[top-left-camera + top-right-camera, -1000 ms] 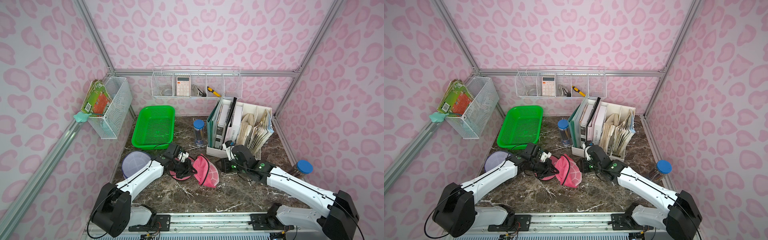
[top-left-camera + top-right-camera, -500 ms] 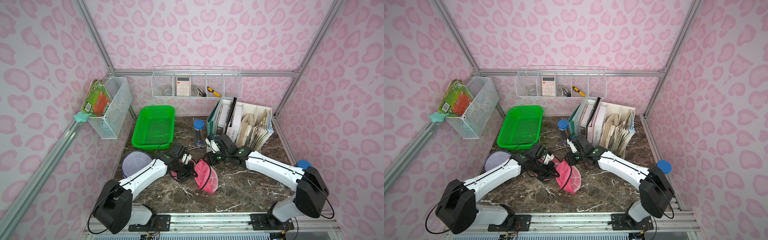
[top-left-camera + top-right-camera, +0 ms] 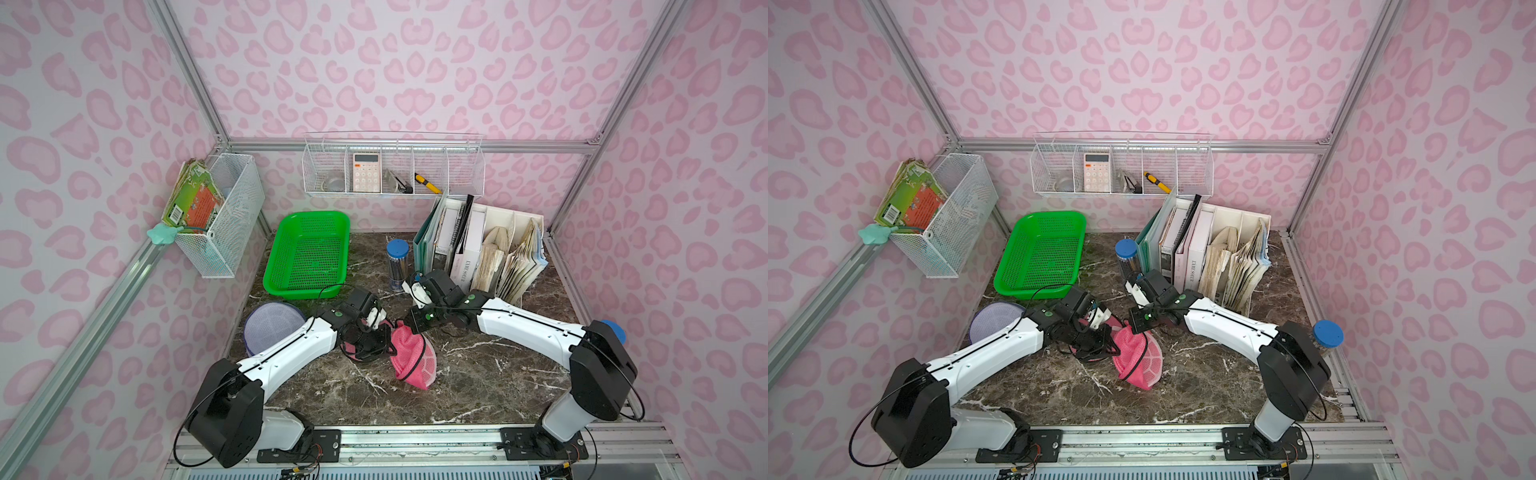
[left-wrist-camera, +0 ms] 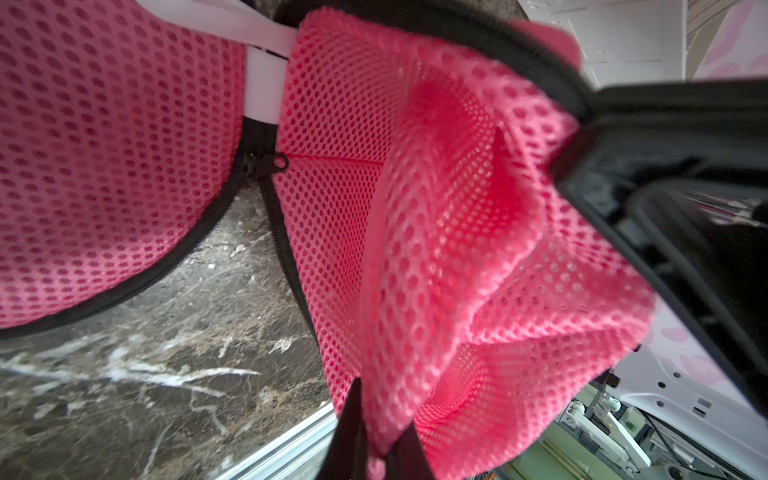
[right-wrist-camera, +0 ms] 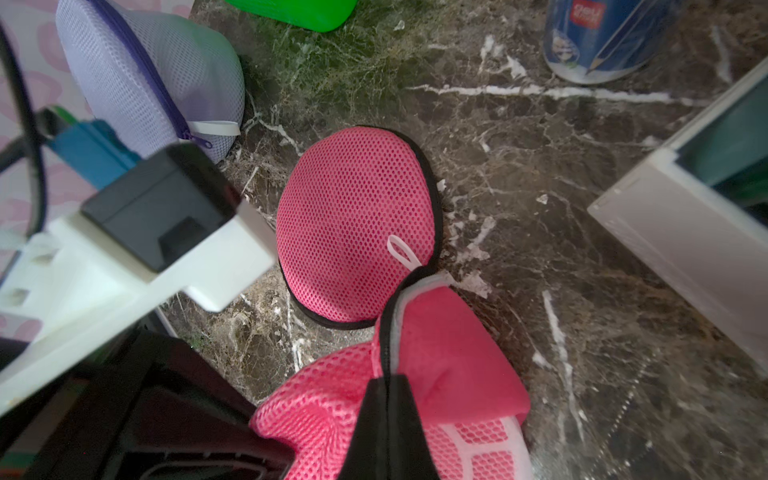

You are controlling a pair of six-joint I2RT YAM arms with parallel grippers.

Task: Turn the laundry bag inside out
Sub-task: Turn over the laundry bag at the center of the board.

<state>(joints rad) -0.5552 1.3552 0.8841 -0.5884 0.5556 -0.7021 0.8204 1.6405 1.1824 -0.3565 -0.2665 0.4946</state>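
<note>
The pink mesh laundry bag point(image 3: 413, 357) lies crumpled at mid-table in both top views, its black zipper point(image 4: 266, 162) undone. One domed half point(image 5: 353, 224) rests flat on the marble. The other half is lifted and folded. My left gripper point(image 4: 376, 451) is shut on a fold of the bag's mesh. It reaches the bag from the left point(image 3: 384, 345). My right gripper point(image 5: 388, 388) is shut on the black zipper rim of the raised half. It comes in from the right point(image 3: 404, 327), close to the left one.
A lavender mesh bag point(image 3: 272, 328) sits left of the left arm. A green basket point(image 3: 309, 253) stands behind it. A blue-capped tube point(image 3: 397, 264) and a file organiser point(image 3: 482, 249) stand behind the right arm. A blue-lidded jar point(image 3: 615, 330) is at the right edge.
The right arm swung left from beside the organiser to the bag and its open jaws shut on the zipper rim. The left gripper kept its hold and the bag shifted slightly.
</note>
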